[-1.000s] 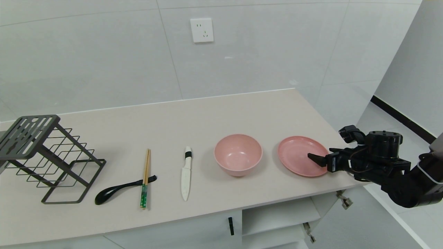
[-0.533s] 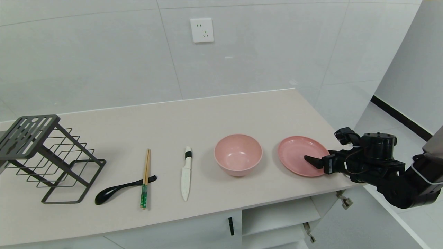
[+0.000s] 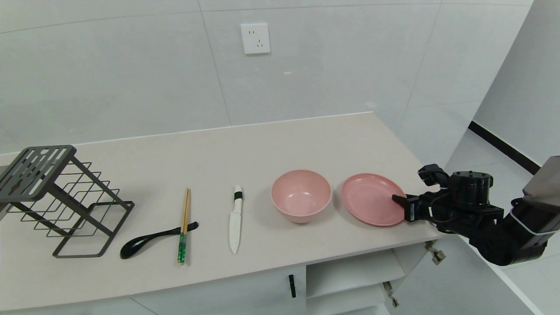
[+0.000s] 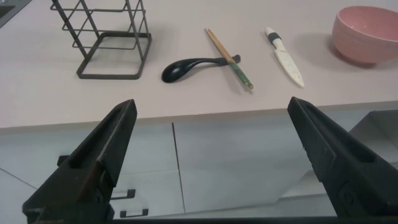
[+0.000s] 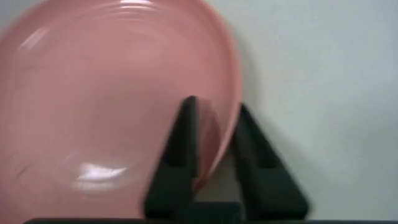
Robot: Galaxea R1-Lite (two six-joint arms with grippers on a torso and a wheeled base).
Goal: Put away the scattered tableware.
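Observation:
A pink plate [image 3: 369,199] lies at the right end of the counter, close beside a pink bowl [image 3: 300,194]. My right gripper [image 3: 400,202] is closing on the plate's right rim. In the right wrist view one of its fingers [image 5: 186,143] sits over the plate [image 5: 112,93] and the other outside the rim, the gripper [image 5: 216,106] straddling the edge. A white knife [image 3: 235,218], chopsticks [image 3: 184,225] and a black spoon [image 3: 151,239] lie further left. My left gripper [image 4: 211,106] hangs open below the counter's front edge.
A dark wire rack [image 3: 57,197] stands at the counter's left end. The counter's right edge [image 3: 431,238] is just behind my right gripper. An open cabinet shelf [image 3: 350,271] sits under the counter. A wall socket [image 3: 255,38] is above.
My right gripper moved left and is closing on the plate's rim. The plate has shifted left, nearer the bowl.

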